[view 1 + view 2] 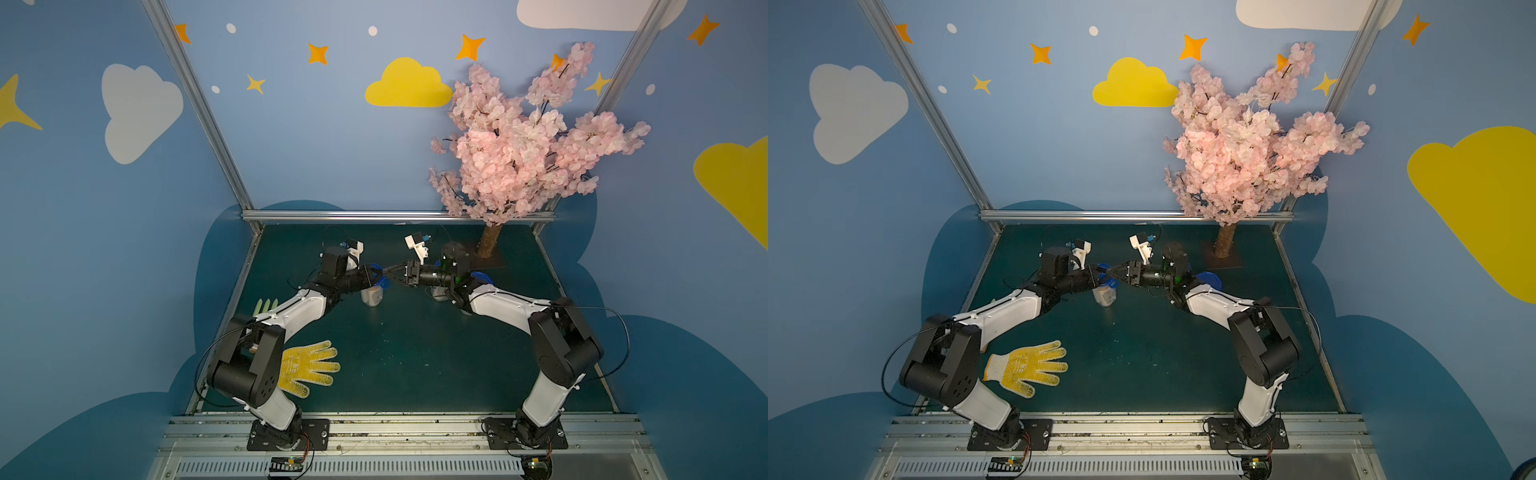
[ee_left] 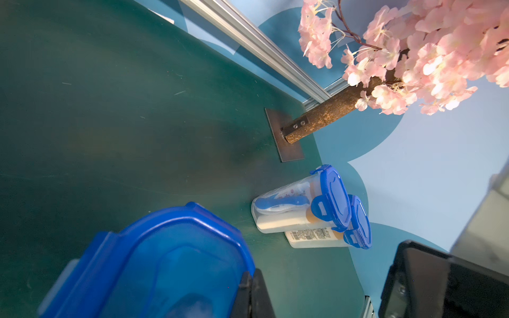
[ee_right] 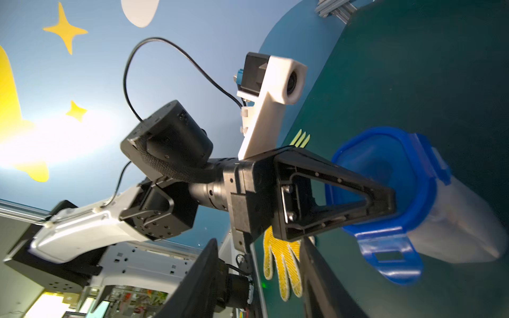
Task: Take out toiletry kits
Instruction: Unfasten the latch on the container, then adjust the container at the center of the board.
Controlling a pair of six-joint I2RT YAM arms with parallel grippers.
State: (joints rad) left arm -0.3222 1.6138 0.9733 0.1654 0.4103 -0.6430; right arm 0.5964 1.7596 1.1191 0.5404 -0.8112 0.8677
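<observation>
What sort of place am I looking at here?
Most likely a decorated robot test booth: a left arm and right arm bolted to a front rail, aluminium frame posts against blue cloud-and-star walls, and a fake blossom tree on the green table.

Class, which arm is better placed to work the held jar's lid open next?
Probably right. The left gripper is shut on the blue lid, steadying the jar; the right gripper is free, jaws open, facing that lid.

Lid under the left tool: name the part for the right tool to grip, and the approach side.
Probably the flipped-out tab on the blue lid: it juts clear of the rim toward the right tool, so approach sideways from there. The left tool covers the top.
</observation>
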